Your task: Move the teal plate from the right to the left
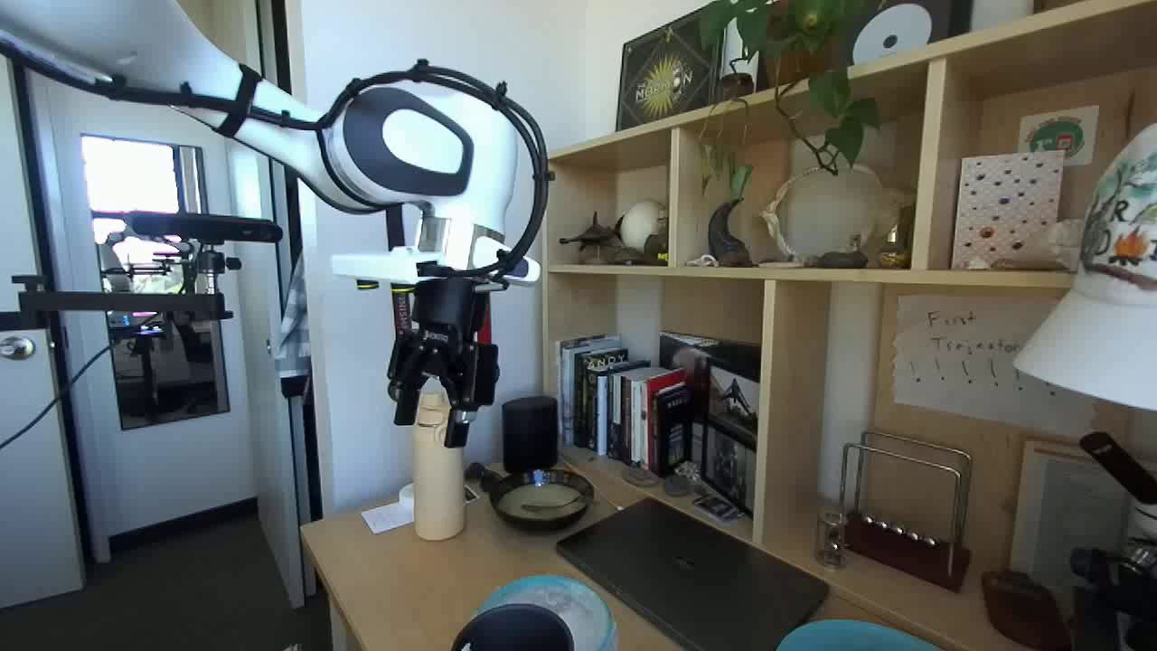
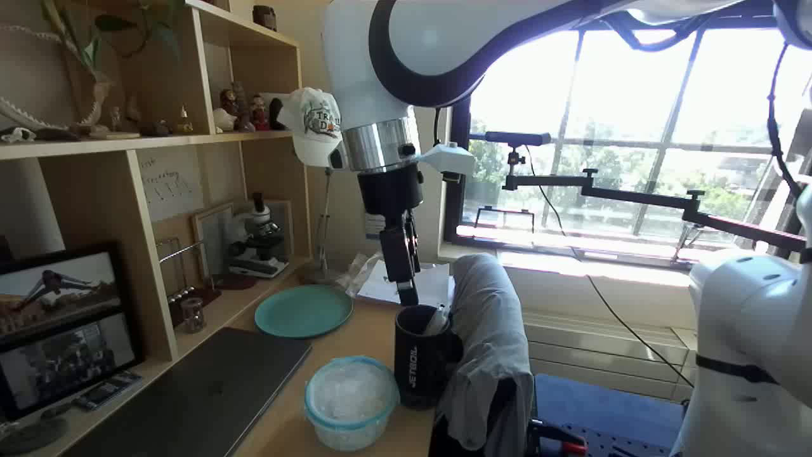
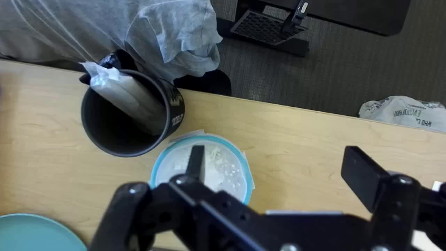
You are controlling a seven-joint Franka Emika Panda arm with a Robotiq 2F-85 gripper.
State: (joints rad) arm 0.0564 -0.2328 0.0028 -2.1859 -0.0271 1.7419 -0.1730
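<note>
Wrist view, teal plate (image 3: pixel 35 233): partly shown at lower left; laid flat on the desk (image 3: pixel 299 136).
Laptop (image 2: pixel 203 393): closed, set just beside the plate.
Tub (image 3: pixel 224 170): blue-rimmed, placed near the black mug (image 3: pixel 174 108), in which a pale packet (image 3: pixel 127 96) is held.
Gripper (image 3: pixel 273 160): held above the desk, fingers spread wide.
Cream bottle (image 1: pixel 438 488): stood upright near the dark bowl (image 1: pixel 551 520).

Daylight glares through the window (image 2: pixel 622 101); the shelf (image 2: pixel 151 254) sits dimmer.
</note>
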